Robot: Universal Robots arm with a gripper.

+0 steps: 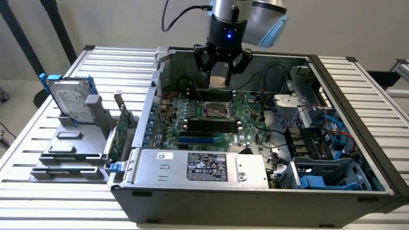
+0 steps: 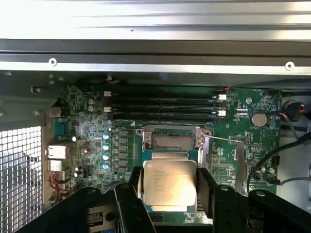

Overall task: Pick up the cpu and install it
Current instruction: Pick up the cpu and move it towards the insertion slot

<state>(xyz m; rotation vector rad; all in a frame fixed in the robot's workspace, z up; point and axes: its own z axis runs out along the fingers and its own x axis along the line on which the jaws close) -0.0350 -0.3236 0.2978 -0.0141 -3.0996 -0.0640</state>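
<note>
My gripper [image 1: 221, 75] hangs over the open computer case [image 1: 357, 96], shut on the cpu [image 1: 219, 81]. In the wrist view the cpu [image 2: 169, 183] is a flat square chip with a silver metal top and a thin green rim. It is clamped between the two black fingers [image 2: 134, 188] of the gripper [image 2: 169, 190]. It is held level above the motherboard [image 2: 87, 136], just short of the open cpu socket [image 2: 174, 141], whose metal frame is raised. In the exterior view the socket [image 1: 217, 110] lies below the gripper, and the cpu is well clear of it.
On the exterior view's left, a silver hard drive [image 1: 69, 101] in blue brackets and a long green card [image 1: 119, 135] stand in a grey holder. Memory slots [image 2: 163, 104] flank the socket. A power supply [image 1: 198, 165] fills the near side of the case, with cables and drive bays [image 1: 319, 139] to the right.
</note>
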